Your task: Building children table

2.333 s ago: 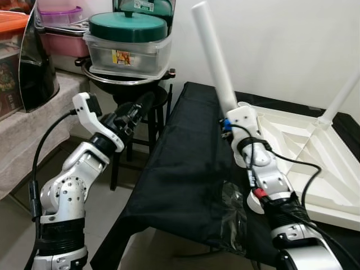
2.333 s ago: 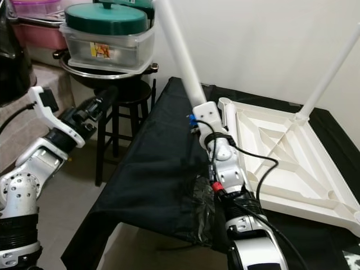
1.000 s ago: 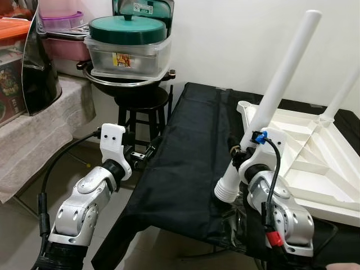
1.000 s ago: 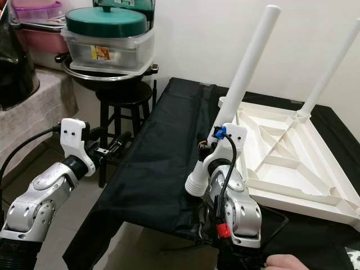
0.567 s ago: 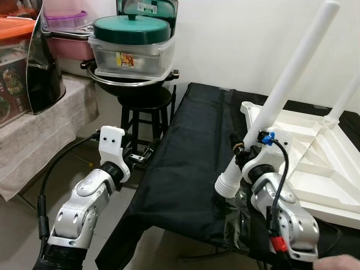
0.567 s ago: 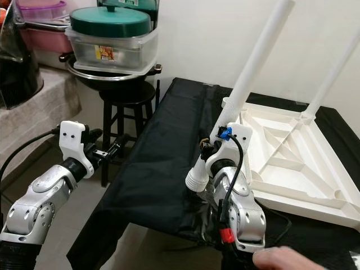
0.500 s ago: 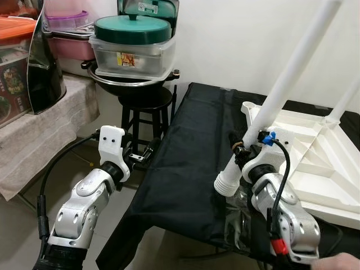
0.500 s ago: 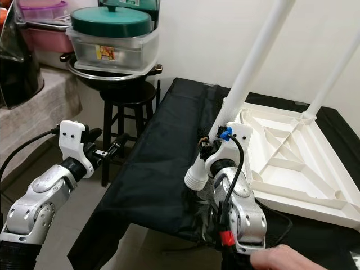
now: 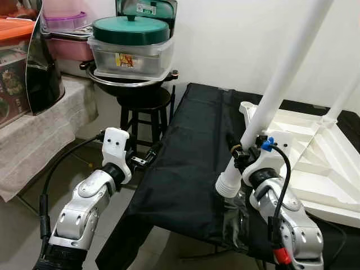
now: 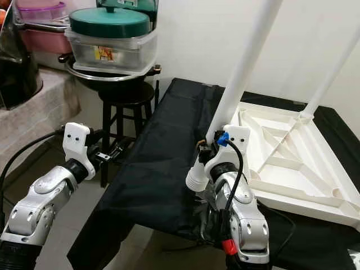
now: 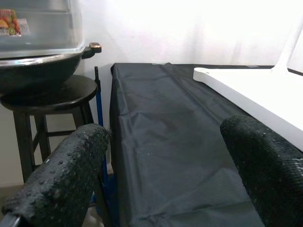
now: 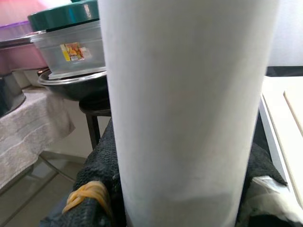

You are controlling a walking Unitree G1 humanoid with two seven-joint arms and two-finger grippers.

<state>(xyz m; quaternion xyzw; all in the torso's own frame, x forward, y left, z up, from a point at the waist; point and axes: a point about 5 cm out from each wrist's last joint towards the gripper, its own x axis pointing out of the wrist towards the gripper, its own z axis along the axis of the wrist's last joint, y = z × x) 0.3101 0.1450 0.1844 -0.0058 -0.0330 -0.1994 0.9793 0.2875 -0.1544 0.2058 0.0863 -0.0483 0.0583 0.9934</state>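
A white table leg slants up to the right, its ribbed end hanging low over the black cloth. My right gripper is shut on it just above that end; in the right wrist view the leg sits between the black pads. The white tabletop lies upside down on the cloth to the right, with another leg standing at its far corner. My left gripper hovers open beside the cloth's left edge, its fingers wide apart and holding nothing.
A black cloth covers the work table. A dark stool to the left carries a pan and a clear container with a green lid. A towel-draped counter with boxes stands at far left.
The leg has swung from leaning left to leaning right. My left gripper has edged toward the cloth. A person's hand at the lower right has gone.
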